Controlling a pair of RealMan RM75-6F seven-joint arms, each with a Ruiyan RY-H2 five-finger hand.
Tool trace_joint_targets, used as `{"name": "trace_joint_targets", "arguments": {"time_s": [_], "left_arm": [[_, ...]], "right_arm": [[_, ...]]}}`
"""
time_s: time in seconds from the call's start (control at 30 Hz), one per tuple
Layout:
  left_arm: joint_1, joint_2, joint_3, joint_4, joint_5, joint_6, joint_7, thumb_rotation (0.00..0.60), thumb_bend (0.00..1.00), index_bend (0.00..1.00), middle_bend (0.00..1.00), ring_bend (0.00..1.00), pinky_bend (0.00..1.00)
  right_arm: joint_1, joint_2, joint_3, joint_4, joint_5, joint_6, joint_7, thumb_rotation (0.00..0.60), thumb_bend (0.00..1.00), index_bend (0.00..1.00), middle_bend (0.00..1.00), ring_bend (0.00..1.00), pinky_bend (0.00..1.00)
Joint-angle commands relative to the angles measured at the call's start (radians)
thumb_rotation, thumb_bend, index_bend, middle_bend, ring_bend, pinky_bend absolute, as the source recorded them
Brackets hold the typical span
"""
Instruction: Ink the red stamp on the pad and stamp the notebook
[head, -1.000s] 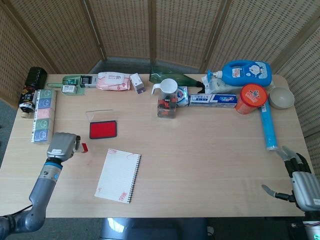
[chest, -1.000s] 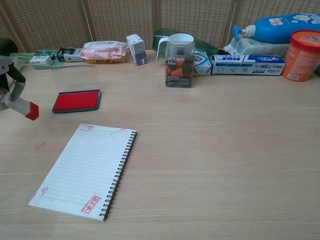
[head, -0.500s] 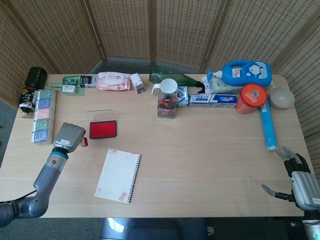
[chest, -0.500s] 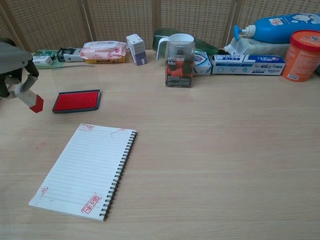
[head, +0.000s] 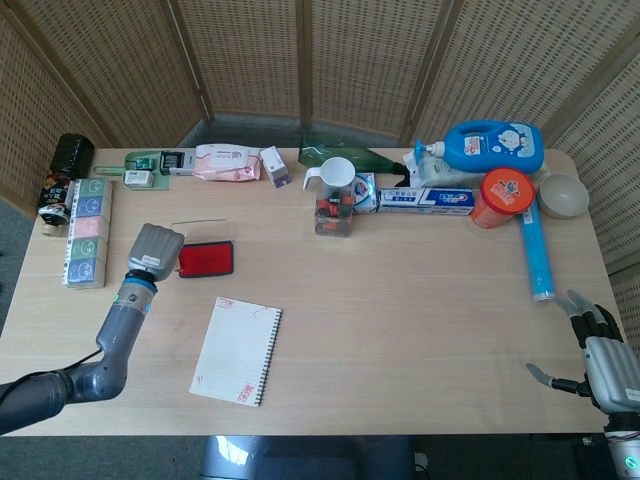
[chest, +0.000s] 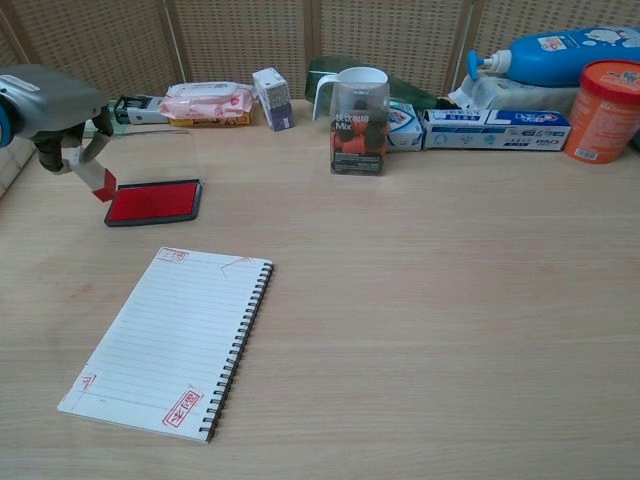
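**Red stamp held at the edge of the ink pad**

Here the left hand (chest: 55, 105) grips the small red stamp with a pale grip (chest: 102, 182), its fingers closed around the upper part while the red end points down and slightly right. In the chest view the stamp's red tip sits at the left edge of the black-framed red ink pad (chest: 155, 201); whether it touches the pad surface cannot be told. In the head view the left hand (head: 152, 251) lies just beside the pad (head: 206, 259) on its left, hiding most of the stamp. The pad's clear lid (chest: 153, 155) stands open behind it.

The white spiral-bound lined notebook (chest: 170, 340) lies flat on the pale wooden desk (chest: 450, 300), nearer the robot than the pad and apart from it, with its wire spine on the right. Red stamp marks show at its corners.

The right hand (head: 608, 362) hovers above the near right corner of the desk, holding nothing, its fingers spread; it appears in the head view only.

Along the far side of the desk stand a clear measuring jug with a white handle (chest: 358, 118), a blue detergent bottle (chest: 560, 55) lying on its side, an orange lidded canister (chest: 603, 110) and a pink pack of wipes (chest: 206, 101).
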Motion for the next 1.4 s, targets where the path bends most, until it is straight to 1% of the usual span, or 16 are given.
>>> {"name": "trace_joint_targets", "arguments": {"time_s": [0.03, 0.37, 0.6, 0.9, 1.23, 1.4], "left_arm": [[-0.025, -0.031, 0.003, 0.023, -0.029, 0.0, 0.025, 0.6, 0.36, 0.67, 1.0, 1.0, 1.0], [-0.074, -0.101, -0.002, 0.085, -0.107, -0.014, 0.037, 0.6, 0.36, 0.67, 1.0, 1.0, 1.0], [-0.089, -0.124, 0.006, 0.114, -0.129, -0.018, 0.034, 0.6, 0.36, 0.67, 1.0, 1.0, 1.0], [-0.104, -0.173, 0.011, 0.185, -0.158, -0.04, 0.014, 0.6, 0.36, 0.67, 1.0, 1.0, 1.0], [-0.113, -0.197, 0.017, 0.218, -0.182, -0.045, 0.016, 0.6, 0.36, 0.67, 1.0, 1.0, 1.0], [-0.116, -0.187, 0.013, 0.198, -0.183, -0.027, 0.019, 0.6, 0.36, 0.67, 1.0, 1.0, 1.0]], "right_arm": [[0.002, -0.001, 0.001, 0.003, 0.003, -0.004, 0.002, 0.432, 0.0, 0.0, 0.0, 0.0, 0.0], [0.007, -0.002, 0.003, 0.01, 0.014, -0.018, 0.01, 0.437, 0.0, 0.0, 0.0, 0.0, 0.0], [0.009, -0.003, 0.004, 0.011, 0.017, -0.022, 0.012, 0.434, 0.0, 0.0, 0.0, 0.0, 0.0], [0.009, -0.003, 0.005, 0.011, 0.024, -0.025, 0.011, 0.432, 0.0, 0.0, 0.0, 0.0, 0.0], [0.01, -0.006, 0.004, 0.009, 0.027, -0.03, 0.007, 0.433, 0.0, 0.0, 0.0, 0.0, 0.0], [0.01, -0.006, 0.004, 0.008, 0.027, -0.03, 0.006, 0.435, 0.0, 0.0, 0.0, 0.0, 0.0]]}}
